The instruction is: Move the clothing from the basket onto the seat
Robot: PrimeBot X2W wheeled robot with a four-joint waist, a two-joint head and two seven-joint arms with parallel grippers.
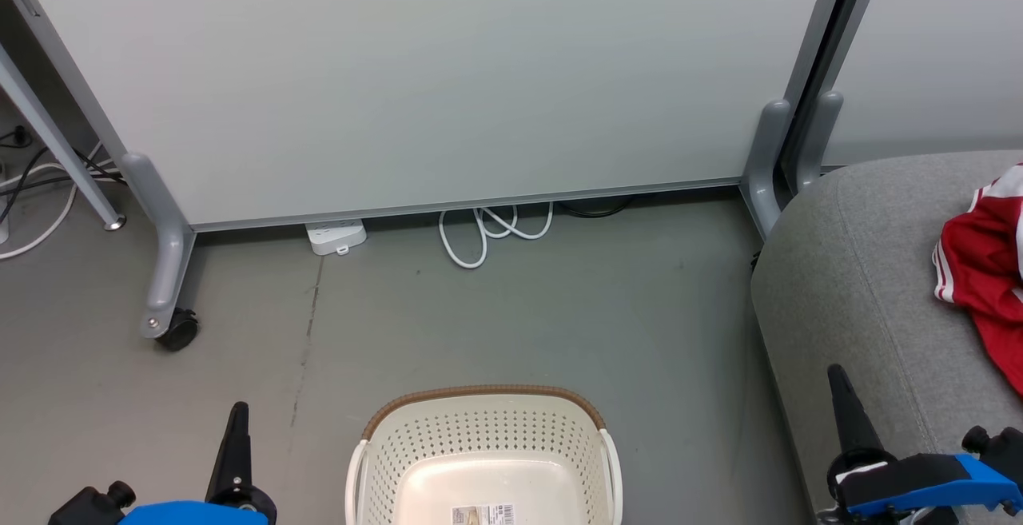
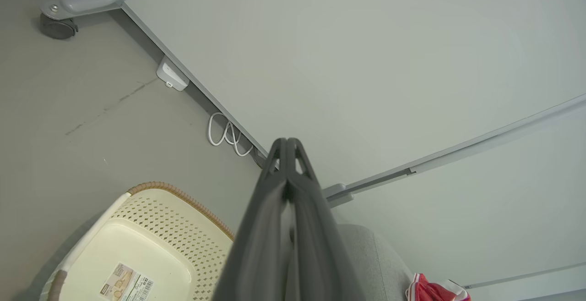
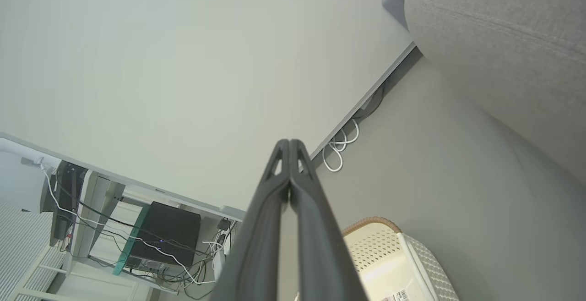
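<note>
Your left gripper (image 2: 287, 142) and right gripper (image 3: 289, 142) are hanging pressed together, empty; the cream perforated plastic basket (image 1: 479, 391) is looking bare, red white-striped clothing (image 1: 981, 269) lying on the grey fabric seat (image 1: 855, 269).

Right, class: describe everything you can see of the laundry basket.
The basket is cream-white plastic, with perforated walls, a brown woven-look rim band and white side handles. It stands upright on the grey floor, left of the seat and apart from it. Its visible bottom is bare but for a printed label.
</note>
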